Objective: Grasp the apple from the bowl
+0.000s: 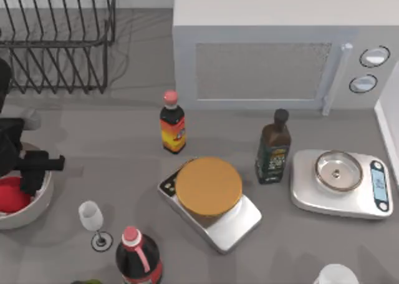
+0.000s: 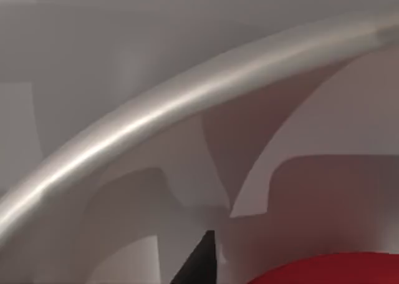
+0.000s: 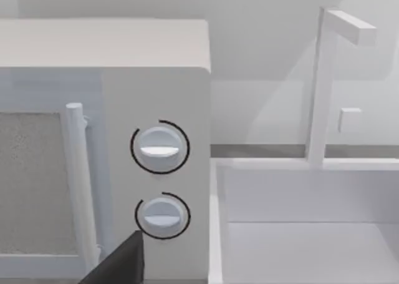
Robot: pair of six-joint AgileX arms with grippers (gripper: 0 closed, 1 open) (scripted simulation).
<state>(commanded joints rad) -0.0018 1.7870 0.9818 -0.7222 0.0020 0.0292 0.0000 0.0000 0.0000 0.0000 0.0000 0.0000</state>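
Grey tabletop's left edge: left hand (image 1: 28,171) hangs over bowl (image 1: 38,204), apple (image 1: 11,195) just beside; grip unreadable.

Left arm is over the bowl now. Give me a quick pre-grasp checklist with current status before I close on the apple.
1. Apple in the bowl: ok, red fruit lies inside at the table's left edge.
2. Left gripper above the bowl: ok, it sits over the rim beside the apple.
3. Fingers straddling the apple: cannot tell; the left wrist view shows rim and a sliver of apple.
4. Wine glass clear of the bowl: ok, standing apart.
5. Right arm out of the way: ok, its camera faces the microwave.
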